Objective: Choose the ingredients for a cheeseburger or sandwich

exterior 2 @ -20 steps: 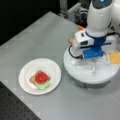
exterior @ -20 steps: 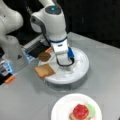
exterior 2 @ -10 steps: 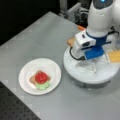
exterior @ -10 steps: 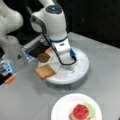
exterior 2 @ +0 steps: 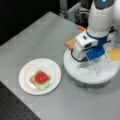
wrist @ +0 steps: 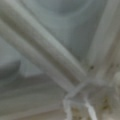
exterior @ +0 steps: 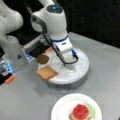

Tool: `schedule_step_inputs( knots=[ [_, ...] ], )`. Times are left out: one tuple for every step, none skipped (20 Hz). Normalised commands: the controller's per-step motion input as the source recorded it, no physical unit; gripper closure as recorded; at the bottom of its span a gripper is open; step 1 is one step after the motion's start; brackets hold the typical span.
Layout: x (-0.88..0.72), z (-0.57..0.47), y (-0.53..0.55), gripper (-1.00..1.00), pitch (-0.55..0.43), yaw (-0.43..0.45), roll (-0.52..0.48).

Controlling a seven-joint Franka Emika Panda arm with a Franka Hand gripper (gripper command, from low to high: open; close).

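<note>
We see the gripper (exterior: 68,65) low over the white round tray (exterior: 82,71); we cannot tell how its jaws stand. The bread slice (exterior: 46,73) and patty (exterior: 42,59) lie beside it; the open sandwich (exterior 2: 40,79) sits well apart on the plate (exterior 2: 52,68).

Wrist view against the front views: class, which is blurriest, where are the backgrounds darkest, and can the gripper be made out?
The wrist view is the blurriest, showing only pale ridges; in both front views the background above the table is near black; in a front view the gripper reaches down onto the white tray, fingers indistinct; the stack stays recognisable.
</note>
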Motion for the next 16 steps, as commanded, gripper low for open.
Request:
schedule_step_inputs(
  knots=[
    [0.14,0.13,0.06,-1.0,0.127,0.324,-0.11],
    [0.14,0.13,0.06,-1.0,0.126,0.307,-0.103],
    [0.14,0.13,0.06,-1.0,0.126,0.29,-0.097],
    [0.14,0.13,0.06,-1.0,0.132,0.283,-0.091],
    [0.14,0.13,0.06,-1.0,0.131,0.275,-0.084],
    [0.15,0.13,0.06,-1.0,0.131,0.271,-0.082],
    [0.15,0.13,0.07,-1.0,0.126,0.277,-0.085],
    [0.16,0.13,0.07,-1.0,0.126,0.283,-0.084],
    [0.16,0.13,0.07,-1.0,0.126,0.296,-0.08],
    [0.16,0.13,0.07,-1.0,0.126,0.305,-0.084],
    [0.17,0.13,0.07,-1.0,0.126,0.307,-0.085],
    [0.17,0.13,0.07,-1.0,0.123,0.312,-0.088],
    [0.17,0.13,0.07,-1.0,0.115,0.316,-0.096],
    [0.17,0.13,0.08,-1.0,0.104,0.32,-0.103],
    [0.18,0.12,0.09,-1.0,0.098,0.322,-0.103],
    [0.18,0.12,0.09,-1.0,0.102,0.323,-0.101]
  ],
)
